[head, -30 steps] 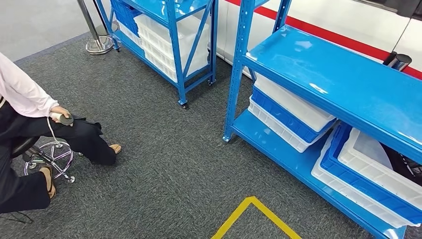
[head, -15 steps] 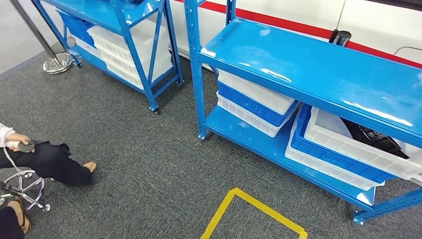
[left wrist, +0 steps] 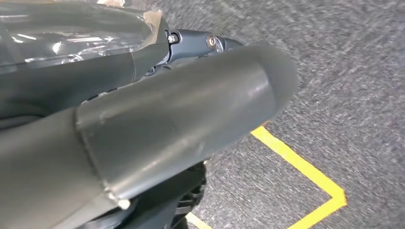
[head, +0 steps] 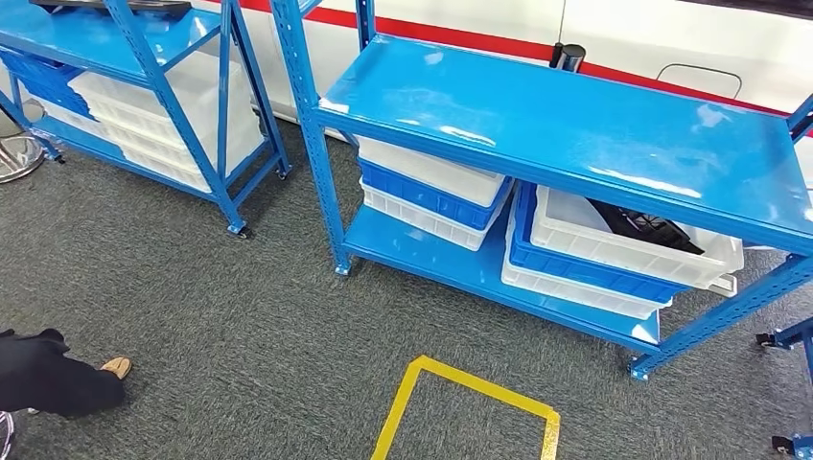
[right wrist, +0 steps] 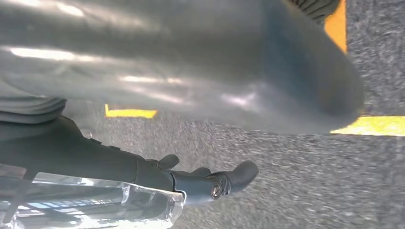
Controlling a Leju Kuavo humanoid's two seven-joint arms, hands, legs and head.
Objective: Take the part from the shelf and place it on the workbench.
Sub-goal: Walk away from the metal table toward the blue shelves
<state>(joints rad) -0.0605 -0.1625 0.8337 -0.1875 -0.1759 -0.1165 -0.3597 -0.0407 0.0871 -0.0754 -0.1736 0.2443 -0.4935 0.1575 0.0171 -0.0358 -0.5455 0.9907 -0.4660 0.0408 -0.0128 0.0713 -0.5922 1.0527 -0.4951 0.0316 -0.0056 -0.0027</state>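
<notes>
Currently: Shelf Unit in Front, Part in Lower Bin

Directly ahead in the head view stands a blue shelf unit (head: pixel 566 125) with a bare, glossy top deck. On its lower deck, two stacks of white and blue bins sit side by side: a left stack (head: pixel 431 192) and a right stack (head: pixel 614 254). The top white bin (head: pixel 633 240) of the right stack contains a dark part (head: pixel 647 225), partly hidden under the top deck; its exact shape cannot be determined. A dark cylinder (head: pixel 568 56) stands behind the unit, against a white wall with a red stripe (head: pixel 451 34). A second blue shelf unit (head: pixel 115 57) stands to the left and carries white bins (head: pixel 163 125) on its lower level. The blue uprights and the top deck stand between the camera and the bins.

A yellow tape outline (head: pixel 470 402) marks the grey carpet (head: pixel 240 316) in front of the shelf. A person's leg and shoe (head: pixel 67 376) lie at the lower left edge.

Compared with the earlier frames, the whole picture has shifted: the camera has turned, so the shelf unit is now nearer the centre and the seated person is almost out of frame.

The left robot hand (left wrist: pixel 157 124) and the right robot hand (right wrist: pixel 191 71) appear close-up and blurred over the carpet; whether the fingers are spread or closed cannot be determined.

No readable labels or writing are visible.
</notes>
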